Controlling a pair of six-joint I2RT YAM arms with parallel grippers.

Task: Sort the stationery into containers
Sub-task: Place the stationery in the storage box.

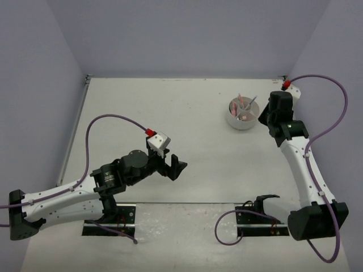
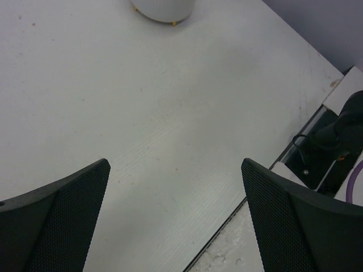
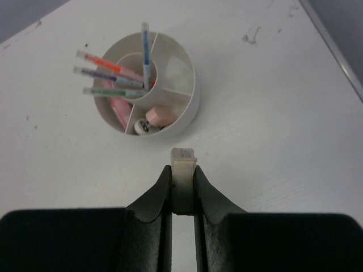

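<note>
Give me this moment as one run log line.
left gripper open, empty | right gripper shut on pale eraser, near tub | pens in tub

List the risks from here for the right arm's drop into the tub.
1. The right gripper holds the block short of the tub; released here, it would likely land on the table.
2. Pens lean out over the rim; a low approach might knock them or tip the tub.
3. The near wedge already holds a pink eraser, so the block could bounce out.
</note>
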